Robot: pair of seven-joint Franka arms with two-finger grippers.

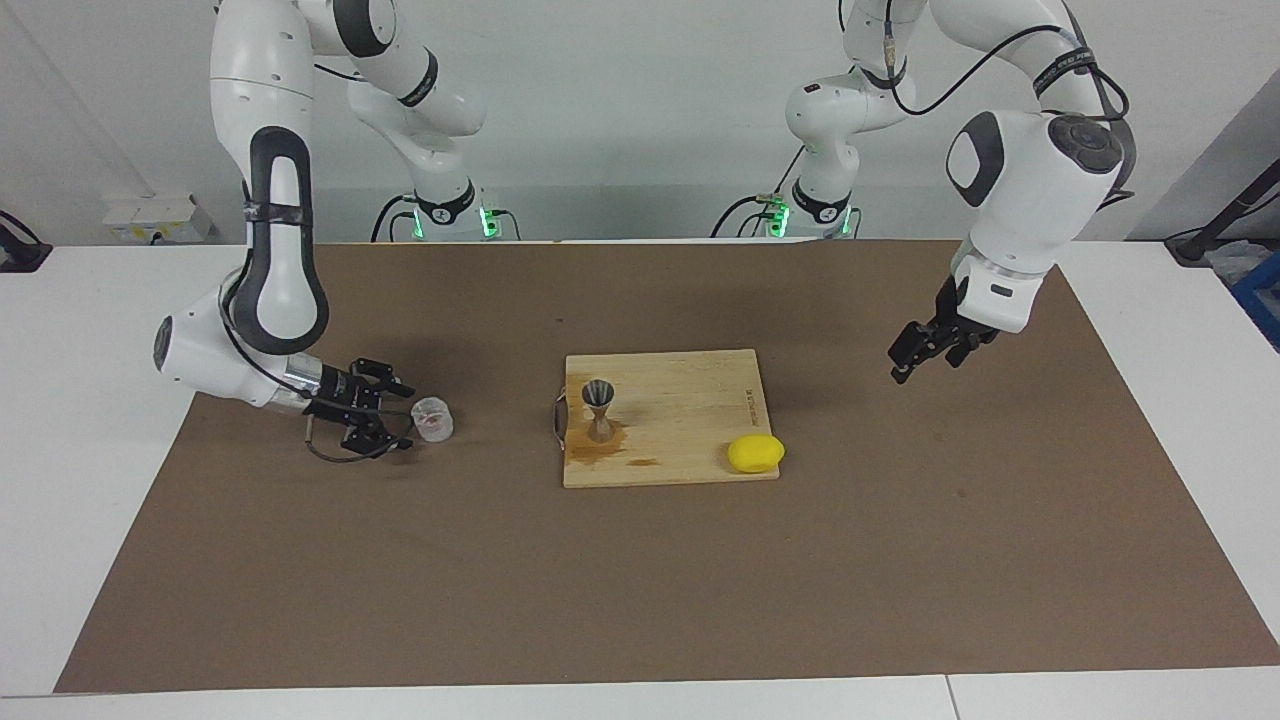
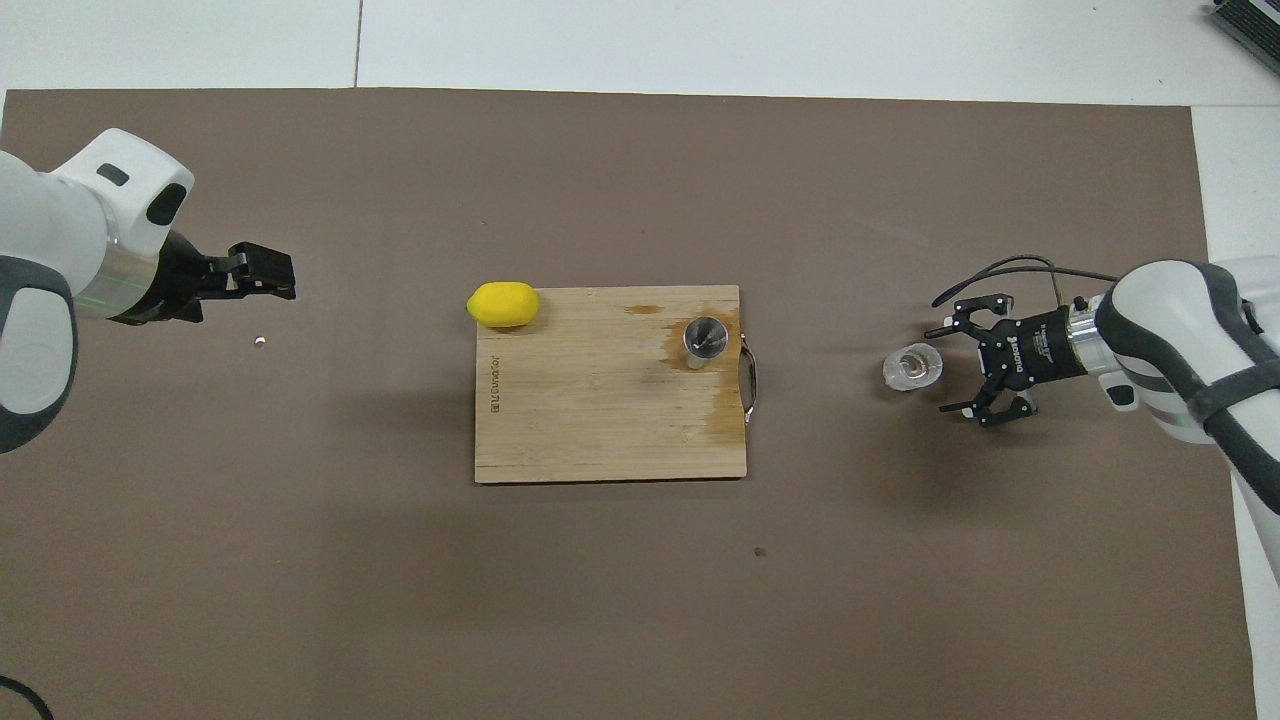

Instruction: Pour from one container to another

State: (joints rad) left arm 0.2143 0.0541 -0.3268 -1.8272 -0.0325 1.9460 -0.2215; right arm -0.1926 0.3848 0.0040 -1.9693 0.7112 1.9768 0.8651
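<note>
Grippers are both standing wide open and holding nothing. Taking the cutting board (image 1: 668, 417) as the landmark: the right gripper (image 1: 392, 415) is sitting low over the brown mat (image 1: 640, 580) toward the right arm's end of the table, its forearm slanting steeply down and pointing toward the board. Its spread fingers are standing just beside the clear cup (image 1: 432, 418), one a little nearer the robots and one a little farther, with the cup at their mouth; I cannot tell whether either finger is touching it. The cup is resting upright on the mat, well apart from the board's handle edge.

The jigger (image 1: 599, 408) is standing upright on the board, near that handle edge, on a dark wet-looking stain. A lemon (image 1: 755, 453) is lying on the board's corner toward the left arm's end and farther from the robots, overhanging the edge slightly.

The left gripper (image 1: 928, 349) is hanging in the air over bare mat, off the board's edge toward the left arm's end, well apart from the lemon, its wrist tilted down and toward the board.

Mat is lying bare between the cup and the board, and a wide bare stretch is running from the board to the table's edge farther from the robots.
</note>
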